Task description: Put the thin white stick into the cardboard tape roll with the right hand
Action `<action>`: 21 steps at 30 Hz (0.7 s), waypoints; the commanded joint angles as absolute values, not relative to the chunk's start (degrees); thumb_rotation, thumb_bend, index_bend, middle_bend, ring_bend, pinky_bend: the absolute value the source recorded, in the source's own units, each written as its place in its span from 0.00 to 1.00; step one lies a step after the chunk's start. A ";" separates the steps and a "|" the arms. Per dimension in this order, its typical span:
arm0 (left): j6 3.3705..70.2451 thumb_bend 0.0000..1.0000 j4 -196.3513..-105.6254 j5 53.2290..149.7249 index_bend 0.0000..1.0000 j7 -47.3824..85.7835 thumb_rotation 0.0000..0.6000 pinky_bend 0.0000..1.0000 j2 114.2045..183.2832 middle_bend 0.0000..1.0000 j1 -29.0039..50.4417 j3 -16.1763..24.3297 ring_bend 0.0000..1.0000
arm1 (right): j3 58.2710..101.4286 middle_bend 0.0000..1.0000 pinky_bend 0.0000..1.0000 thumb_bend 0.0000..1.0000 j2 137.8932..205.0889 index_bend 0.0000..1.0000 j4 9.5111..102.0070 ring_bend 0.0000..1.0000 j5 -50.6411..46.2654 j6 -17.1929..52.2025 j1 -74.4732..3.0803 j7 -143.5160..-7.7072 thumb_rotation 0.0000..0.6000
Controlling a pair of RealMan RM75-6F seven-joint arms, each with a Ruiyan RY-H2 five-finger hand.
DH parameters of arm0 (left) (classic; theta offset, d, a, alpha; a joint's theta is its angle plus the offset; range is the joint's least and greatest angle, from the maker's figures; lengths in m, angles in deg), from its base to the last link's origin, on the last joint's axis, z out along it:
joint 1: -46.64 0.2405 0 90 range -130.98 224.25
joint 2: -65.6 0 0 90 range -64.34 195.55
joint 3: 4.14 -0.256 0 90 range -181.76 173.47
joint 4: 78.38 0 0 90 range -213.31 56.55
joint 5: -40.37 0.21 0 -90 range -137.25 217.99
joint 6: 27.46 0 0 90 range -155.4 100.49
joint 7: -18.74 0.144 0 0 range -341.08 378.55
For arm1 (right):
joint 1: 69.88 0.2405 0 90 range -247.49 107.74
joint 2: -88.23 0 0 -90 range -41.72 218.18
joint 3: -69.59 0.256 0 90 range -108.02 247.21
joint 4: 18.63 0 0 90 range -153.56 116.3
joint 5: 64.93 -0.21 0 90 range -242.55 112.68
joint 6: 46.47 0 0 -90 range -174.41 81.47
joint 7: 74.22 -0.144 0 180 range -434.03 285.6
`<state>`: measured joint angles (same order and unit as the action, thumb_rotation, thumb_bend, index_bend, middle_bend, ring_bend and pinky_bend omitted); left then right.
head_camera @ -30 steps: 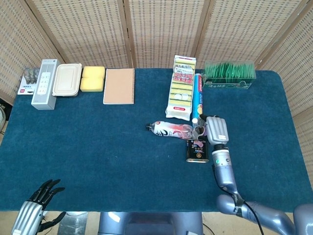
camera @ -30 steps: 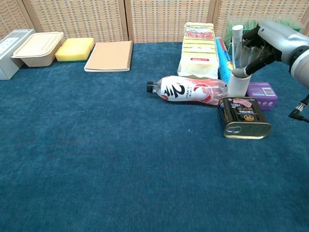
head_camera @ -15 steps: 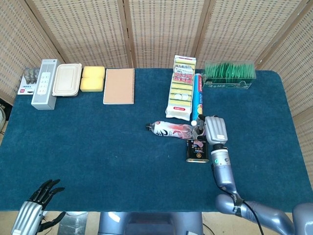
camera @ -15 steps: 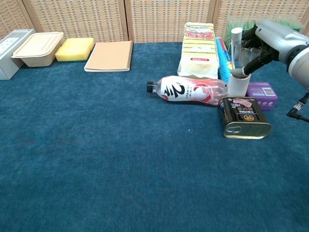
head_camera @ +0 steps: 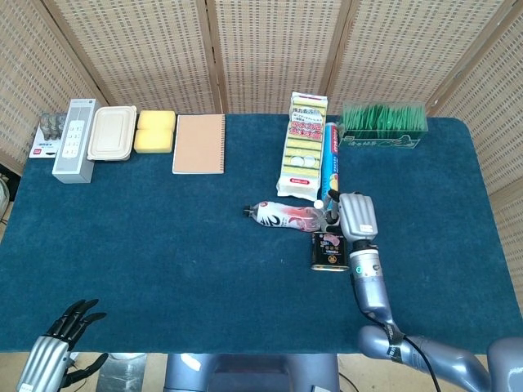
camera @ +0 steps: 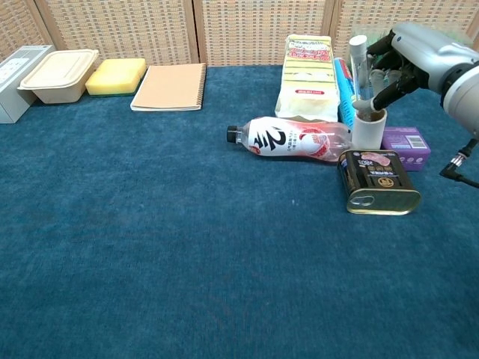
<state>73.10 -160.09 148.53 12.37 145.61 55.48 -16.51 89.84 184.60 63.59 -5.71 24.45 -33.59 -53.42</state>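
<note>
We see right hand pinching thin white stick upright, its bottom inside cardboard tape roll; left hand spread.

Table: matt blue cloth, finely napped. Tape roll: matt cardboard. Stick: smooth white plastic. Tin: glossy printed metal. Bottle: clear glossy plastic. Notebook: matt kraft paper. Right hand: satin grey metal.

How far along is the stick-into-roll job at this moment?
Done: the right robot hand holds the thin white stick upright. In hand: its lower end sits in the mouth of the cardboard tape roll. Left: lowering it and letting go. The left robot hand idles off the table.
</note>
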 commanded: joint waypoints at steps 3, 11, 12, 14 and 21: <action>73.22 0.18 -160.02 148.57 0.24 12.27 1.00 0.26 145.59 0.15 55.52 -16.52 0.10 | 89.91 0.73 0.50 0.31 184.47 0.57 64.14 0.75 -5.68 24.76 -33.50 -52.95 1.00; 73.18 0.18 -160.04 148.59 0.23 12.24 1.00 0.26 145.58 0.15 55.52 -16.54 0.10 | 89.96 0.77 0.54 0.33 184.24 0.59 64.85 0.79 -5.25 25.62 -33.54 -52.60 1.00; 73.17 0.18 -160.04 148.61 0.23 12.23 1.00 0.26 145.59 0.15 55.50 -16.54 0.10 | 90.07 0.77 0.54 0.33 184.14 0.60 65.01 0.79 -5.15 25.79 -33.53 -52.57 1.00; 73.13 0.18 -160.04 148.63 0.24 12.22 1.00 0.26 145.60 0.15 55.48 -16.56 0.10 | 90.10 0.78 0.56 0.34 184.04 0.61 65.29 0.80 -5.03 26.03 -33.56 -52.47 1.00; 73.18 0.18 -160.06 148.69 0.23 12.11 1.00 0.26 145.54 0.15 55.47 -16.58 0.10 | 90.24 0.80 0.58 0.35 183.80 0.65 65.80 0.82 -4.91 26.44 -33.56 -52.31 1.00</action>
<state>73.18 -160.06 148.68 12.11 145.54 55.47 -16.58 90.22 183.81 65.78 -4.90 26.43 -33.56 -52.32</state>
